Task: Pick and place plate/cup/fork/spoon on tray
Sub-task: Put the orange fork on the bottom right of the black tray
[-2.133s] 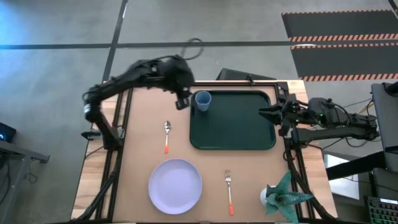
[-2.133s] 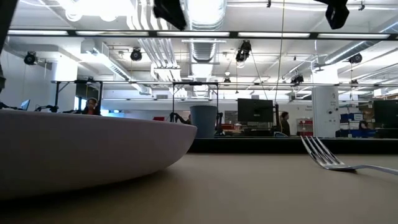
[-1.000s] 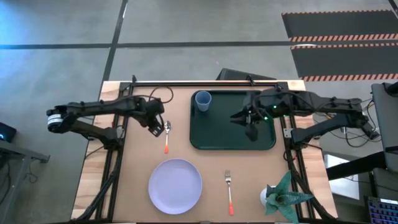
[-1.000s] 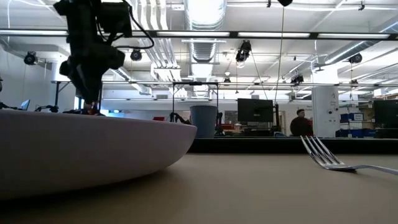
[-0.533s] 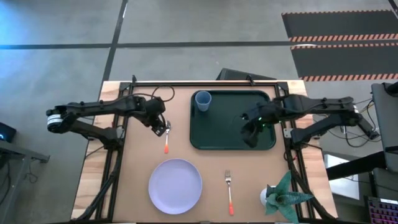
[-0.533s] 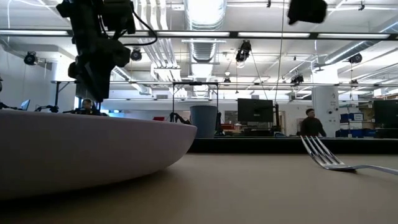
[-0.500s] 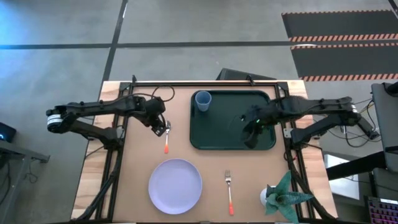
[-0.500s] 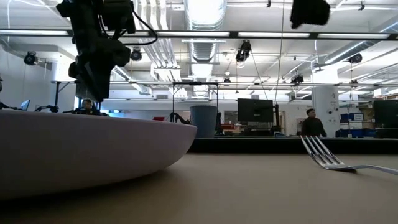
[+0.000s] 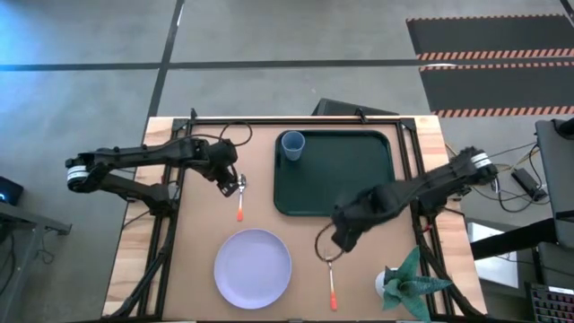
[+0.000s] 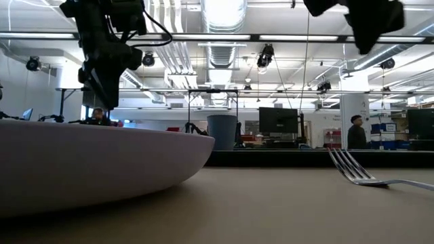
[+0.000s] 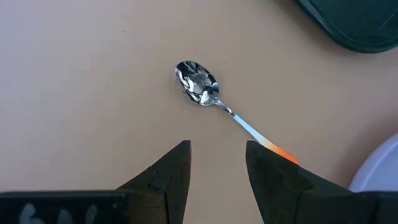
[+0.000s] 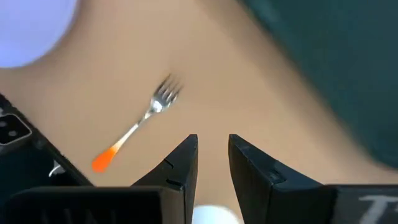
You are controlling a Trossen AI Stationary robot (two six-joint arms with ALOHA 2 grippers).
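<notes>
Your left jaws (image 11: 214, 171) are hanging over the wooden surface (image 9: 202, 224) with a small gap between the fingers, gripping nothing. The spoon (image 11: 230, 109) lies flat just ahead of them, bowl farthest from the jaws, orange-red handle running back under one fingertip. From above, that arm reaches in low from the left edge, bent at the elbow, jaws right beside the spoon (image 9: 240, 195).

Your right jaws (image 12: 212, 163) are also parted a little and empty, with the fork (image 12: 138, 129) lying on the surface ahead and off to one side. The overhead shot has that arm stretched diagonally from the right edge, jaws (image 9: 339, 240) just past the tray's near edge, close to the fork (image 9: 330, 276) tines.

Farther out from both: the tray (image 9: 350, 193) with the cup (image 9: 292, 144) standing upright in its far left corner, the plate (image 9: 253, 267) on bare wood between spoon and fork, and a green spiky plant (image 9: 410, 281) at the near right corner.

The table-level camera gives you what the others don't: the plate (image 10: 95, 163) rim huge up close, fork tines (image 10: 356, 169) raised off the surface, and the room behind with ceiling ducts, monitors and a person (image 10: 357, 133) standing far back.
</notes>
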